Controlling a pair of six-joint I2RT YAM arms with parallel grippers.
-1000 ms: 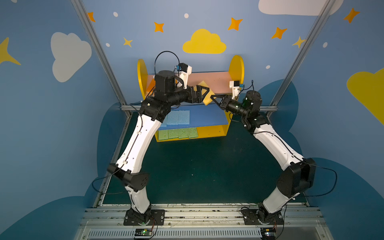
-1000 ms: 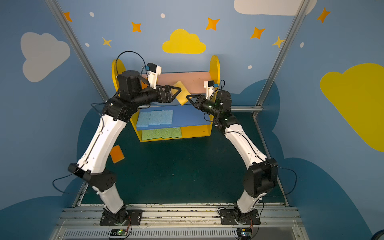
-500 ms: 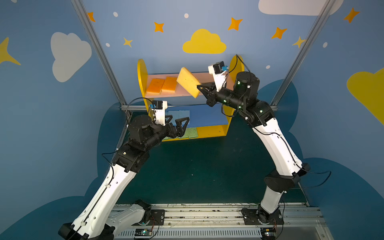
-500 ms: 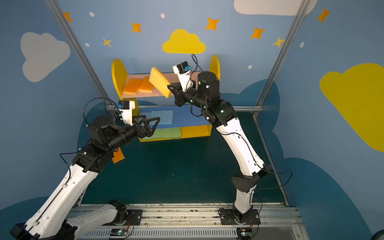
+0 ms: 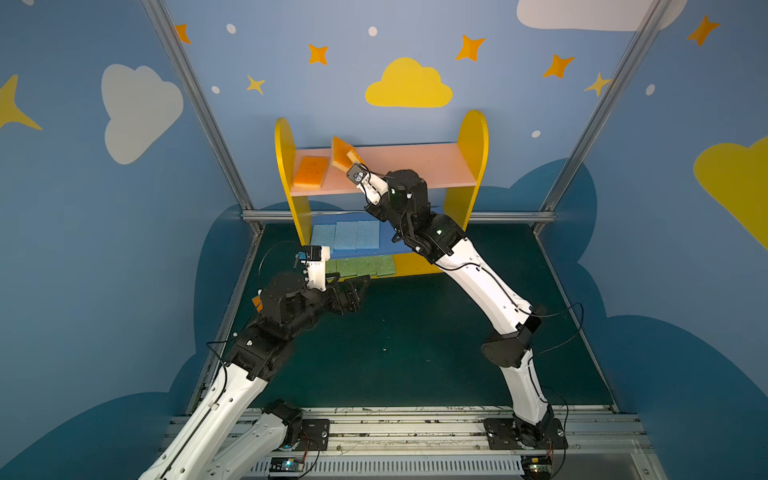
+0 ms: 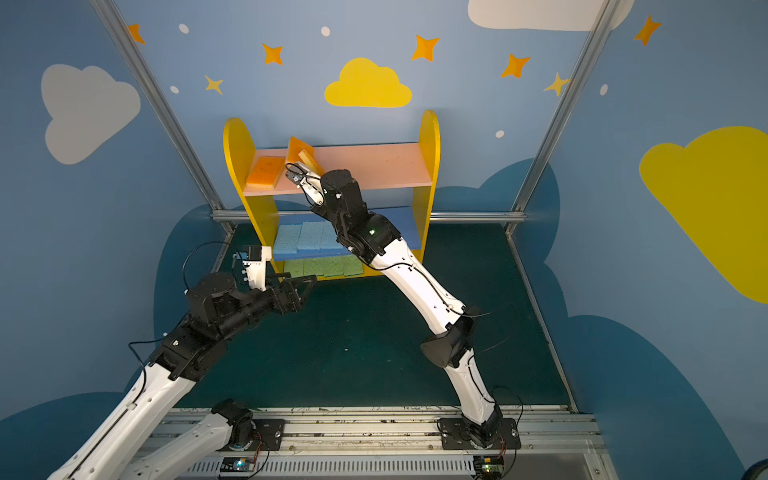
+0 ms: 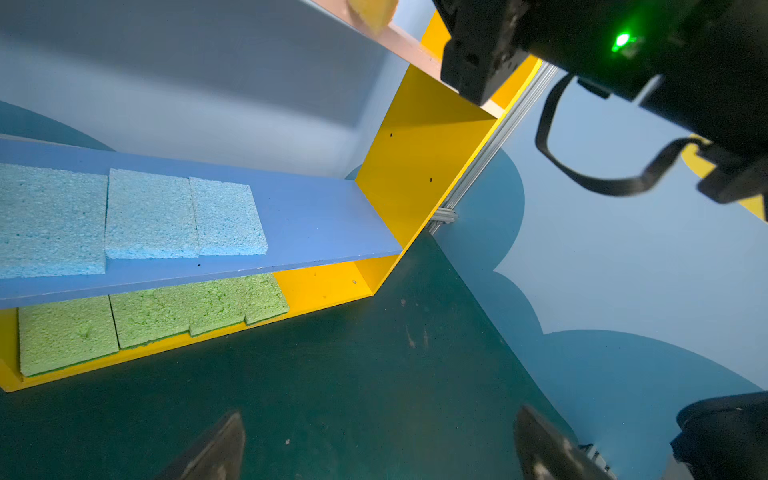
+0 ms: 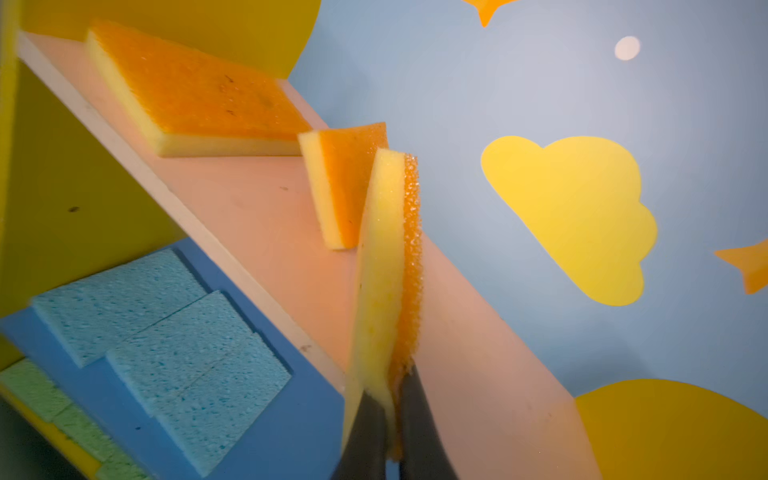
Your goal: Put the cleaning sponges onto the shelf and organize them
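The shelf (image 5: 471, 137) stands at the back wall. One orange sponge (image 5: 309, 172) (image 8: 195, 95) lies flat on its pink board (image 5: 415, 164). A second orange sponge (image 5: 340, 153) (image 8: 347, 187) beside it is tipped up on an edge. My right gripper (image 8: 390, 390) is shut on a third orange-and-yellow sponge (image 8: 384, 270), held on edge over the pink board, close to the tipped one. In both top views the wrist camera hides these jaws. Three blue sponges (image 5: 345, 235) (image 7: 149, 216) lie on the blue board, green sponges (image 5: 361, 266) (image 7: 153, 311) on the bottom board. My left gripper (image 5: 357, 286) (image 7: 380, 436) hangs open over the floor, holding nothing.
An orange corner (image 5: 257, 301) peeks out from behind the left arm on the dark green floor (image 5: 395, 340). The right arm (image 5: 469, 266) reaches across the front of the shelf. Metal frame posts (image 5: 199, 108) stand at both back corners.
The right gripper carried the sponge to the left over the pink board. The second orange sponge went from flat to tipped. The left arm drew back and down, still open.
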